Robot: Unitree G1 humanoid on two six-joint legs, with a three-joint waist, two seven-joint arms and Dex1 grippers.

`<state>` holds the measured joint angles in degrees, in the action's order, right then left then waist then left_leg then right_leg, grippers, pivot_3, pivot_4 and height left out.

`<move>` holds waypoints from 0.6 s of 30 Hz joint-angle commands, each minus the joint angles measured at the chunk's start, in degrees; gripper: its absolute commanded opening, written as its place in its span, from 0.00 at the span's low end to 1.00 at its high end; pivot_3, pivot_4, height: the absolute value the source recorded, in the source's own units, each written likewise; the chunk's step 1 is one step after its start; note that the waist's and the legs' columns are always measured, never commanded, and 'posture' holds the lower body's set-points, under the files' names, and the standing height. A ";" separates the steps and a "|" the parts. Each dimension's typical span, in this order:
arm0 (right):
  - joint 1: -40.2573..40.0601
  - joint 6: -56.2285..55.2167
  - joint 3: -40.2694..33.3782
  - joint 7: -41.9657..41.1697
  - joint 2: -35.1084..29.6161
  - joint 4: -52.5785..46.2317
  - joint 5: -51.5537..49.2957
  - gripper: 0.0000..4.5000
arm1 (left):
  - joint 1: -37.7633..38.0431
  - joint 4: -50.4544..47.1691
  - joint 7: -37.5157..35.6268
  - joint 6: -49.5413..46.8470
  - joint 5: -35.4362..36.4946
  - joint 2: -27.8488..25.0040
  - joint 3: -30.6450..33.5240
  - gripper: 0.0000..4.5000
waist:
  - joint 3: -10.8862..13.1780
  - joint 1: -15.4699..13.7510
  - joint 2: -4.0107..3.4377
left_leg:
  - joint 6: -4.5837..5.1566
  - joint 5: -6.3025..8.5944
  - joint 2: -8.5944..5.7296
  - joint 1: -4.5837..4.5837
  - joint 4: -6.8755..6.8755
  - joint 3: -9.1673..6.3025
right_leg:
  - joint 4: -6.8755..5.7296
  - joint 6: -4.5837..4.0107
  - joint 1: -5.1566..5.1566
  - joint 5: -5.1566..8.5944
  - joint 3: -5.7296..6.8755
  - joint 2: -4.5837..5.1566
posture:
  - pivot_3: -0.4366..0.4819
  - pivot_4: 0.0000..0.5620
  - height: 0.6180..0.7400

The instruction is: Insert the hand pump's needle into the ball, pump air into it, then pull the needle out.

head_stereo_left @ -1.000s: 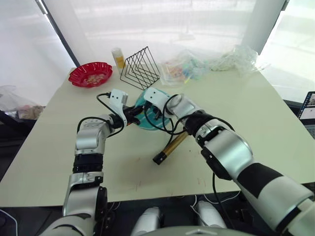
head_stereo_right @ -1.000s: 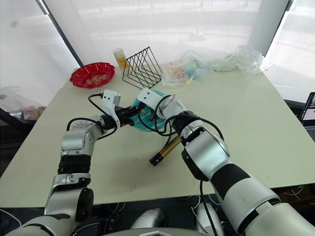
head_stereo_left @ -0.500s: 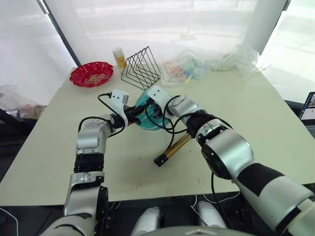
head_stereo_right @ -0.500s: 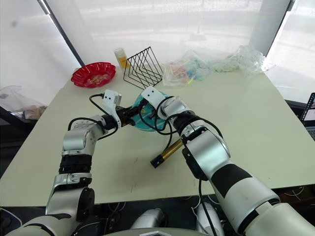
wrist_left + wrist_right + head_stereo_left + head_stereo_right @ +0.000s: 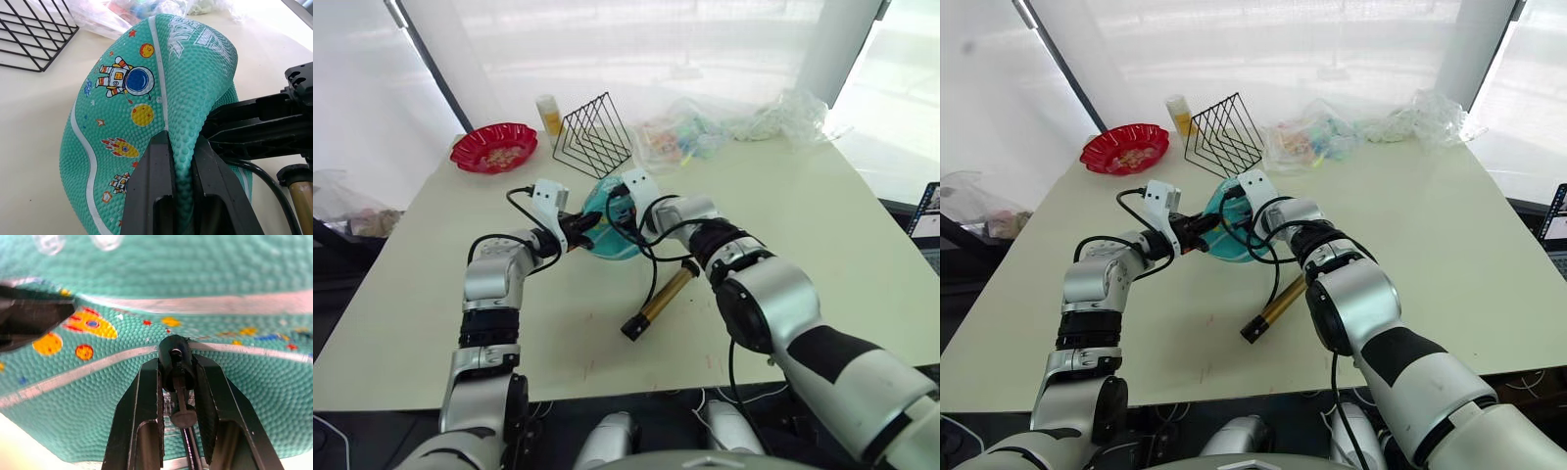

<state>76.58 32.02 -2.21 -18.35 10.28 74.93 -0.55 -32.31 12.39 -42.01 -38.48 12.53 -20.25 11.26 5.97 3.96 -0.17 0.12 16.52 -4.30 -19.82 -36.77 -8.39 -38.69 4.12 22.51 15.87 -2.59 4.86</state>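
I saw the right gripper (image 5: 177, 382) clenched on the needle (image 5: 176, 363), pointing straight into the ball (image 5: 146, 98); left gripper (image 5: 178, 161) pinched the ball's fold.

On the surface (image 5: 822, 225): one ball (image 5: 607, 223), teal and partly flat; one hand pump (image 5: 658, 300), lying down, with one hose; one needle (image 5: 175, 363) at the hose's tip; two end effectors at the ball, left end effector (image 5: 178, 161), right end effector (image 5: 176, 382); one red bowl (image 5: 493, 148); one black wire rack (image 5: 592, 137); one small bottle (image 5: 548, 114); one heap of clear plastic bags (image 5: 734, 125).
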 commanded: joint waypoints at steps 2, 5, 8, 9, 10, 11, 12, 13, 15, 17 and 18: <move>-3.76 -1.24 1.90 3.30 7.57 2.27 2.41 0.07 | 1.17 -2.00 -5.61 -2.43 5.20 2.80 -5.14 0.00 | 0.00 0.02 0.00 | 0.00 0.00 0.00 0.00 0.00 0.00 | 0.00 0.00 0.00 0.00 0.00 0.00 | 0.48 0.27 1.00; -3.52 -1.79 3.37 2.98 7.47 2.27 3.16 0.07 | 0.87 -1.17 -5.87 -2.03 5.00 2.44 -4.97 0.00 | 0.01 0.01 -0.01 | 0.00 0.00 0.00 0.00 0.01 0.00 | 0.01 0.00 0.00 0.00 0.00 0.00 | 0.48 0.27 1.00; -1.56 -2.91 7.49 -1.13 6.55 1.00 5.49 0.07 | -0.90 2.39 -6.52 -0.25 3.98 1.29 -4.55 0.00 | 0.05 -0.05 -0.03 | 0.00 0.00 0.00 0.00 0.01 -0.01 | 0.02 0.00 0.00 0.00 0.02 -0.01 | 0.48 0.27 1.00; -0.94 -2.65 8.37 -2.63 6.42 0.60 5.77 0.07 | -1.44 3.39 -6.70 0.25 3.76 1.11 -4.59 0.00 | 0.10 -0.05 -0.05 | 0.00 0.00 -0.01 0.00 0.01 -0.03 | 0.03 0.00 0.00 0.00 0.04 -0.01 | 0.48 0.27 1.00; -0.48 -2.40 8.85 -3.43 6.33 0.28 5.80 0.07 | -1.83 4.16 -6.93 0.67 3.63 0.98 -4.68 0.00 | 0.12 -0.06 -0.07 | 0.00 0.00 -0.01 -0.01 0.01 -0.04 | 0.03 -0.01 0.00 -0.01 0.04 -0.01 | 0.48 0.27 1.00; -0.22 -2.26 9.18 -3.84 6.25 0.05 5.89 0.07 | -2.09 4.69 -7.12 1.00 3.55 0.88 -4.77 0.00 | 0.13 -0.08 -0.07 | 0.00 0.00 -0.02 -0.01 0.02 -0.05 | 0.05 -0.01 0.01 -0.01 0.05 -0.01 | 0.48 0.27 1.00; -0.04 -2.14 9.36 -4.14 6.16 -0.14 5.93 0.07 | -2.31 5.14 -7.29 1.24 3.51 0.82 -4.81 0.00 | 0.14 -0.14 -0.08 | -0.01 -0.01 -0.02 -0.01 0.03 -0.06 | 0.06 -0.01 0.01 -0.01 0.06 -0.01 | 0.48 0.27 1.00; 0.02 -2.10 9.44 -4.30 6.11 -0.27 5.96 0.07 | -2.44 5.43 -7.41 1.39 3.50 0.78 -4.83 0.00 | 0.14 -0.14 -0.07 | -0.01 -0.01 -0.02 -0.02 0.06 -0.09 | 0.09 -0.01 0.01 -0.01 0.08 -0.01 | 0.48 0.27 1.00; 0.46 -1.75 10.29 -5.53 5.94 -0.51 6.55 0.07 | -2.93 6.45 -7.95 1.95 3.28 0.60 -5.03 0.00 | 0.15 -0.16 -0.08 | -0.01 -0.01 -0.01 -0.02 0.06 -0.10 | 0.09 -0.01 0.01 -0.01 0.08 -0.01 | 0.48 0.27 1.00; 0.82 -1.86 11.57 -6.17 5.35 -0.71 7.86 0.07 | -3.62 7.58 -8.69 2.59 2.95 0.43 -5.50 0.00 | 0.17 -0.22 -0.09 | -0.01 -0.01 -0.02 -0.02 0.07 -0.12 | 0.09 -0.02 0.01 -0.01 0.09 -0.01 | 0.48 0.27 1.00; 0.81 -1.82 12.00 -6.35 5.06 -0.79 8.31 0.07 | -3.97 8.06 -8.95 2.77 2.94 0.35 -5.56 0.00 | 0.17 -0.29 -0.09 | -0.01 -0.01 -0.02 -0.03 0.07 -0.13 | 0.10 -0.02 0.01 -0.01 0.10 -0.01 | 0.48 0.27 1.00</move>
<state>77.38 29.71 8.64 -24.26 10.20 72.97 6.76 -35.81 19.89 -45.84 -35.32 13.04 -22.09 10.75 6.14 3.67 -0.25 0.11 16.52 -4.32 -19.84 -36.70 -8.54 -38.58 4.10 22.52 15.86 -2.48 4.85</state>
